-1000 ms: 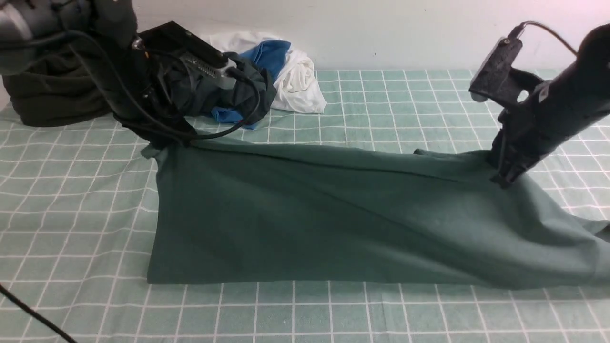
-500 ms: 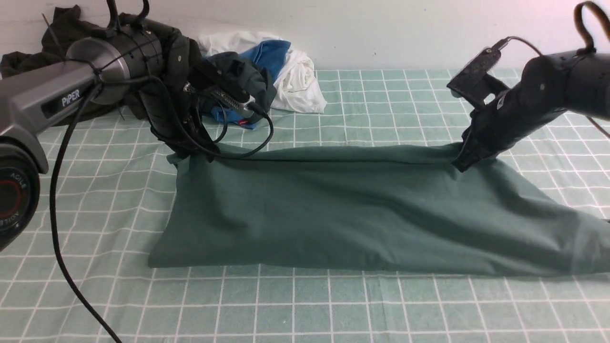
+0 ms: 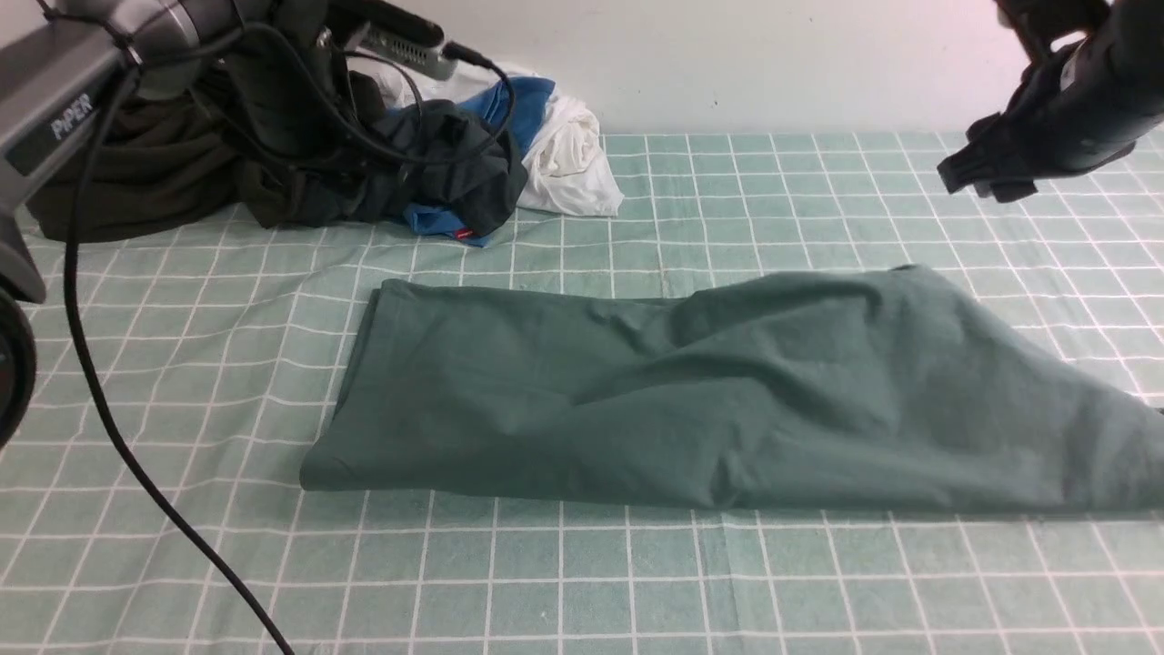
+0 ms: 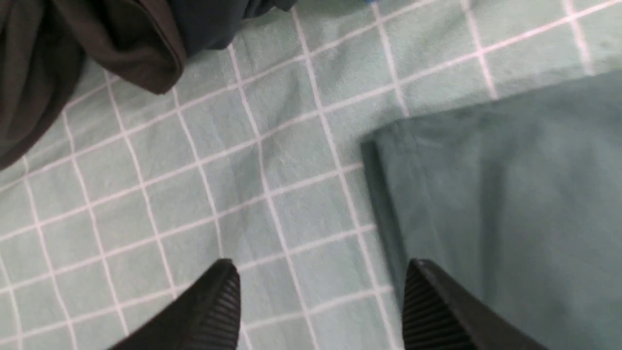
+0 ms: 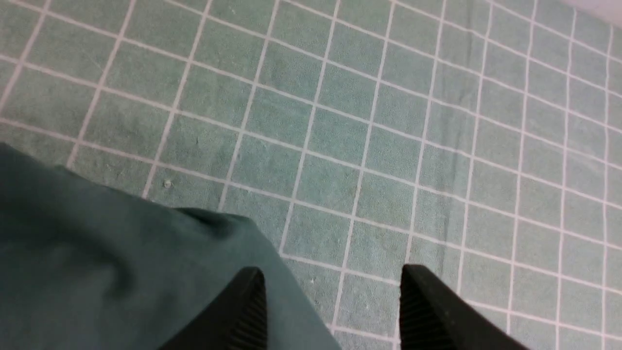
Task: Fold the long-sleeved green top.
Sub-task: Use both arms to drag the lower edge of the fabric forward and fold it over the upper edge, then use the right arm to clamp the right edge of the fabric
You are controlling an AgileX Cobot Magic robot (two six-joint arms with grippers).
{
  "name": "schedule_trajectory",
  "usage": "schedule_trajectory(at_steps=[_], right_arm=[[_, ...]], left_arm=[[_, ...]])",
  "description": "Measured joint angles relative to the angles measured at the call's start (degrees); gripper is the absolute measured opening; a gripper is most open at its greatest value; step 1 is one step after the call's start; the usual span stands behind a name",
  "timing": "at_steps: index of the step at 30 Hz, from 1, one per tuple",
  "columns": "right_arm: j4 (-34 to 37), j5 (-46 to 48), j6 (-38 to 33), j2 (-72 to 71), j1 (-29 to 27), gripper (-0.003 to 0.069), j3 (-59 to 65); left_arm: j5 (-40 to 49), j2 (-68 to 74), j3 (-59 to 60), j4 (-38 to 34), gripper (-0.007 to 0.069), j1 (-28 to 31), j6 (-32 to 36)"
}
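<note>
Fabric of the green long-sleeved top [image 3: 691,409] lies doubled in a band across the middle of the tabletop [image 3: 582,591], toward its right edge; left hand [image 4: 320,277] and right hand [image 5: 333,284] hover spread, empty, likely because that fold is done.

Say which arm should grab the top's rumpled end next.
Right, probably. The green top is rumpled on that side, with the open right gripper near its far corner; the left gripper is by the flat end.
</note>
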Motion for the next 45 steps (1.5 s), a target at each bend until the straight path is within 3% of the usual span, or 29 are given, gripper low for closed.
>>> schedule_trajectory(at_steps=[6,11,15,20,24,30,38,45], right_arm=[[2.30,4.04,-0.67,-0.17,0.00,0.0358,-0.06],[4.56,9.20,-0.69,-1.50,-2.29,0.0358,2.21],[8.44,8.04,-0.69,-4.69,-6.21,0.0358,9.35],[10.11,4.32,-0.64,-5.40,-10.69,0.0358,16.48],[10.71,1.95,0.53,-2.40,-17.12,0.0364,19.83],[13.48,0.66,1.19,2.79,-23.42,0.0446,19.88],[20.37,-0.51,-4.66,6.50,-23.79,0.0481,19.89],[16.35,-0.77,-2.39,7.71,-23.75,0.0481,19.89]], left_arm=[[3.10,-1.77,0.08,-6.58,0.0319,-1.30,2.07],[3.00,-2.57,7.63,-13.46,0.0083,-3.08,6.11],[2.27,-4.05,19.42,-15.33,0.0006,-5.19,8.41],[-3.28,-4.49,31.16,-13.38,-0.0003,-4.96,7.87],[-9.35,-5.44,40.76,-9.74,-0.0003,-1.70,3.42],[-12.28,-7.08,44.48,-11.66,-0.0003,0.86,2.12],[-12.28,-7.08,44.60,-12.06,-0.0003,1.23,2.12],[-12.28,-7.08,44.60,-12.11,-0.0003,1.23,2.12]])
